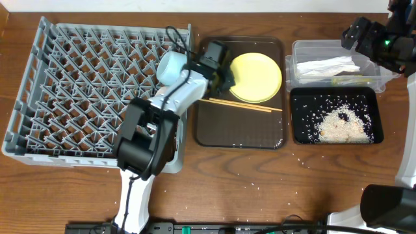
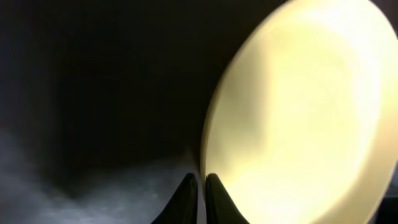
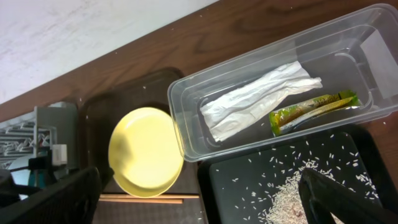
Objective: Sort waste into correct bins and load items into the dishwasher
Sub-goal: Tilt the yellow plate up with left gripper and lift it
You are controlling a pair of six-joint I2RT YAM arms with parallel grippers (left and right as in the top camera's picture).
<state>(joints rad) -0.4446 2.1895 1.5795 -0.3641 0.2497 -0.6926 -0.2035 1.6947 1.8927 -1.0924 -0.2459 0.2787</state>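
The yellow plate (image 1: 257,77) lies on the brown tray (image 1: 240,130), with the pair of chopsticks (image 1: 244,104) in front of it. My left gripper (image 1: 225,77) is shut on the plate's left rim. In the left wrist view the fingertips (image 2: 202,186) pinch the thin edge of the plate (image 2: 298,112). My right gripper (image 1: 356,34) is open and empty, high over the far right. Its fingers (image 3: 199,199) spread wide above the clear tub. No cup shows for certain.
The grey dish rack (image 1: 84,91) fills the left. The clear tub (image 1: 338,44) holds the napkin (image 1: 328,66) and chopstick sleeve (image 1: 354,79). The black tray (image 1: 302,130) holds rice (image 1: 341,127). A pale round shape (image 1: 172,66) sits by the rack's right edge. Loose grains dot the table.
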